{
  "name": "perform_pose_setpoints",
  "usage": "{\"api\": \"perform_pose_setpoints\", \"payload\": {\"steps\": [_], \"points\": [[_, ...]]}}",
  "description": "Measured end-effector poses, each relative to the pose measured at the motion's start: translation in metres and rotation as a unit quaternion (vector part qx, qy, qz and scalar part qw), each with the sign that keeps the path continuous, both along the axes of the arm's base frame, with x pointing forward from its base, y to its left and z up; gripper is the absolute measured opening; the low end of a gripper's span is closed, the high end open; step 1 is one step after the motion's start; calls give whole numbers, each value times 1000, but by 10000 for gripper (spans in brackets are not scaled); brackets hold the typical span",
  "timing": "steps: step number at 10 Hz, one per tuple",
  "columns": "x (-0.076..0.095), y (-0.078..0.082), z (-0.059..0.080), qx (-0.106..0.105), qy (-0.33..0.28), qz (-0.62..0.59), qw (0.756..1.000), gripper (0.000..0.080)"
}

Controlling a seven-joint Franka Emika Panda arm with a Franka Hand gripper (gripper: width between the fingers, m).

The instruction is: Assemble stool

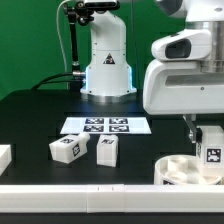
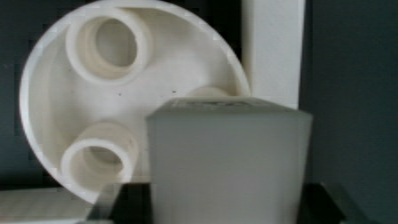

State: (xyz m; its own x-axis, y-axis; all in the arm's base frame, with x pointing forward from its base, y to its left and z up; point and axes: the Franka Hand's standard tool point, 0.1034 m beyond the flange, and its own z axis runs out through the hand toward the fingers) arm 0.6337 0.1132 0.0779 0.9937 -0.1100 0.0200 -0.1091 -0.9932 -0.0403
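Leg [image 1: 212, 153] clamped tight in the pincer [image 1: 207, 133], poised right over the seat [image 1: 177, 171]; none looks fitted yet, two more legs [image 1: 66, 148] [image 1: 107, 150] well aside.

The arm [image 1: 186, 48] reaches in from above, wrist vertical; the gripper [image 1: 205, 138] points straight down, jaws closed on a leg [image 1: 212, 153].

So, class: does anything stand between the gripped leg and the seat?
Nothing visible does. The leg in the gripper is right at the seat, whose two visible sockets are empty. The other two legs lie off toward the exterior view's left.
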Motion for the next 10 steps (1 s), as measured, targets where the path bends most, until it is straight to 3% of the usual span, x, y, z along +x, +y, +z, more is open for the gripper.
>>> {"api": "perform_pose_setpoints", "payload": {"steps": [4,6,10], "points": [[2,-6,0,44,-2,-210,977,340],[4,-8,-1,74,-3,-341,937,340],[3,-6,0,91,11,-466,880,340]]}}
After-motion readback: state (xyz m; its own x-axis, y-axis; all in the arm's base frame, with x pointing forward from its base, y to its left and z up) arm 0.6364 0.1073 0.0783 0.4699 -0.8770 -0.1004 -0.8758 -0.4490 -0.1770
